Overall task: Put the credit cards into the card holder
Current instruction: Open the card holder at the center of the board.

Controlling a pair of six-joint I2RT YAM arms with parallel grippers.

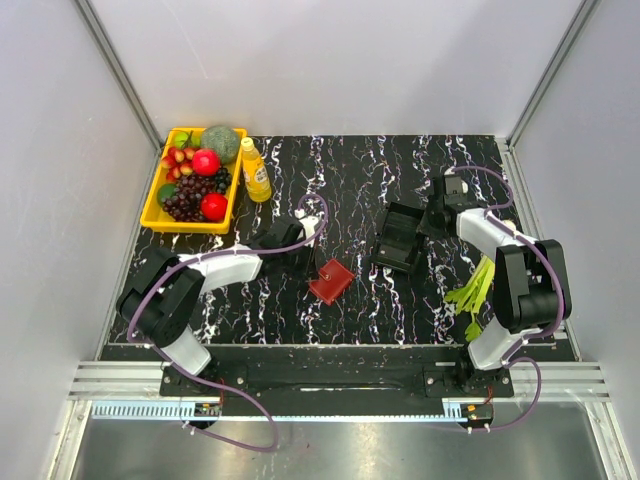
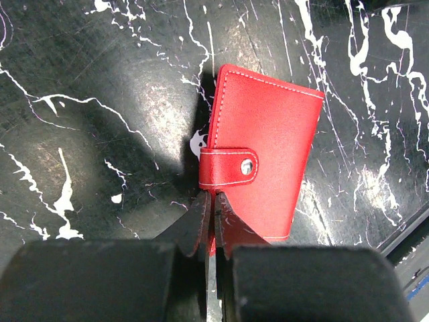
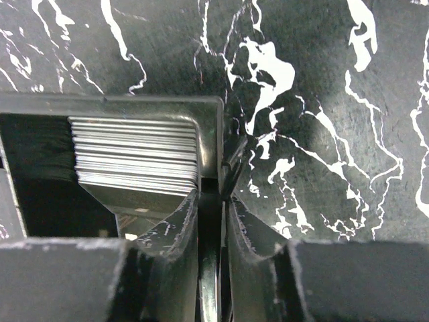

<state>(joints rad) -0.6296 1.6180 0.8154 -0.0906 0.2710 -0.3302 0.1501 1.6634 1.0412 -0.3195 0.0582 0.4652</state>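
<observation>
The card holder, a red wallet closed by a snap strap, lies flat on the black marbled table. My left gripper is shut on its near edge, with a sliver of red between the fingertips. In the top view the left gripper sits at the wallet's upper left. The credit cards stand as a pale grey stack inside a black box-like tray. My right gripper straddles the tray's right wall, one finger inside and one outside, both close against it.
A yellow basket of fruit stands at the back left with a yellow bottle beside it. A green leafy vegetable lies near the right arm's base. The black tray sits right of centre.
</observation>
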